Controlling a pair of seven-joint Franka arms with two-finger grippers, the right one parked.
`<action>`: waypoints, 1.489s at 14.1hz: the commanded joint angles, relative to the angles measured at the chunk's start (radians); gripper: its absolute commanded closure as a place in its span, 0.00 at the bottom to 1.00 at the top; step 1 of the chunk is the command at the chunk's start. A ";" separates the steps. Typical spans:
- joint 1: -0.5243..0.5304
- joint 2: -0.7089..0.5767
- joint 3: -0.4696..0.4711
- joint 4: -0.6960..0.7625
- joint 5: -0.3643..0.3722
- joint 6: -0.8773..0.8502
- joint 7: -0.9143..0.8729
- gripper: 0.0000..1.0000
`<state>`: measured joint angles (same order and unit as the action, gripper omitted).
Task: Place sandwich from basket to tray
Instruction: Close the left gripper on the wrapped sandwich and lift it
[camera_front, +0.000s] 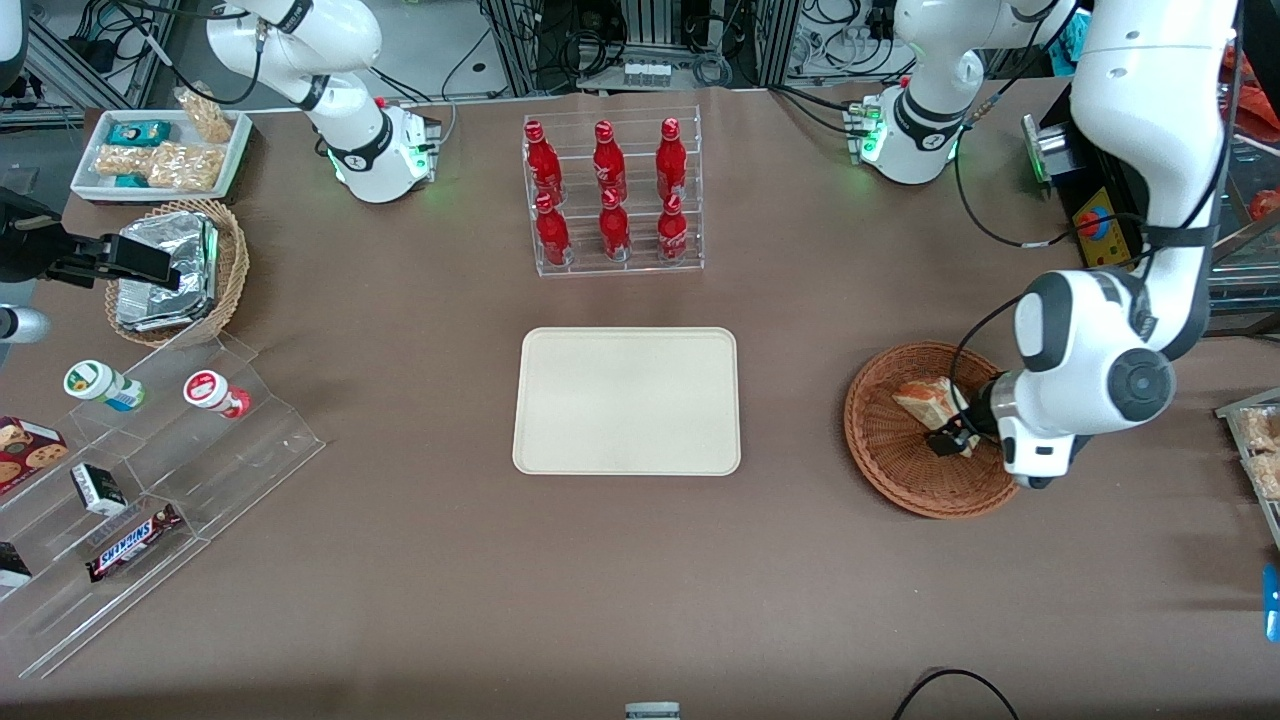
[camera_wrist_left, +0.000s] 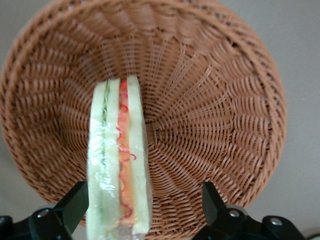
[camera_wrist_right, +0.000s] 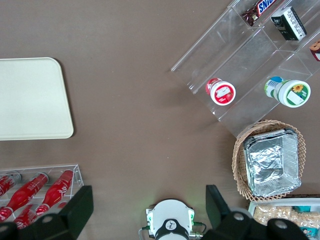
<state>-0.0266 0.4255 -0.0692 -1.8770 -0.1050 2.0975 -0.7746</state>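
Over the round brown basket (camera_front: 905, 470) at the working arm's end of the table, bending low with the gripper (camera_front: 952, 436) pointing down, fingers (camera_wrist_left: 75, 202) spread wide apart above the sandwich (camera_wrist_left: 120, 160), sandwich standing on edge inside the basket, touching neither finger, lying well apart from the bare tray (camera_front: 627, 400).

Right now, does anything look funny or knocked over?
Nothing looks spilled or broken. The sandwich stands on its edge in the basket, not flat. The gripper is open above it, neither finger touching the bread. The tray waits.
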 joint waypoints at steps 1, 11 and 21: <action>-0.006 0.013 0.008 0.004 -0.001 -0.005 -0.035 0.00; -0.001 0.012 0.012 0.032 0.014 -0.085 -0.075 0.00; 0.002 0.056 0.012 0.030 0.014 -0.077 -0.146 0.68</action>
<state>-0.0228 0.4801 -0.0544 -1.8571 -0.1016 2.0250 -0.8925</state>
